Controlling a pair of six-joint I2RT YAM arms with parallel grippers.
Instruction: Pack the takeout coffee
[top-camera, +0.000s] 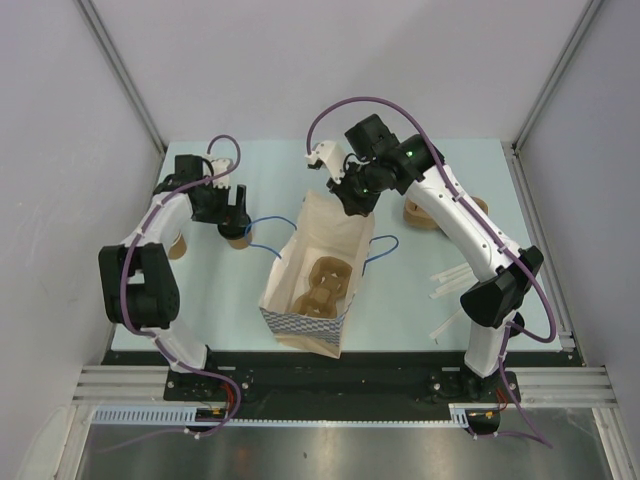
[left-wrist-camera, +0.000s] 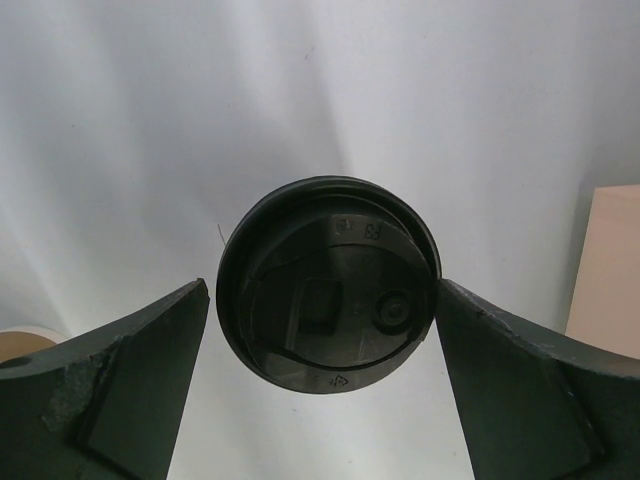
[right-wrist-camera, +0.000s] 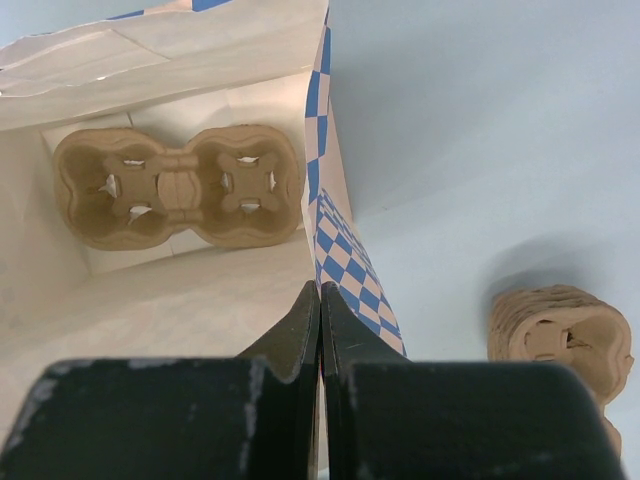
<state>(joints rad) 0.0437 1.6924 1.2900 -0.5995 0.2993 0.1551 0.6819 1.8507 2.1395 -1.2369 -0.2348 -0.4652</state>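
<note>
Left of the paper bag (top-camera: 315, 285), the takeout coffee (left-wrist-camera: 328, 295) stands inside the wide-spread left gripper (top-camera: 235, 226), not yet grasped. At the bag's far rim the right gripper (right-wrist-camera: 320, 300) pinches the paper, probably to keep its mouth open for the coffee.

Two arms are seen from above. The left arm (top-camera: 140, 285) and the right arm (top-camera: 465, 225) are each built of white shells joined by bulky black joint housings. A purple cable (top-camera: 340, 103) is looped along each. A small green light (top-camera: 408, 153) is lit on the right wrist. The jaws of the left gripper (left-wrist-camera: 322, 300) and right gripper (right-wrist-camera: 320, 300) are dark, matte and scuffed. Pale chipped patches are seen at 8 o'clock in both wrist views.
</note>
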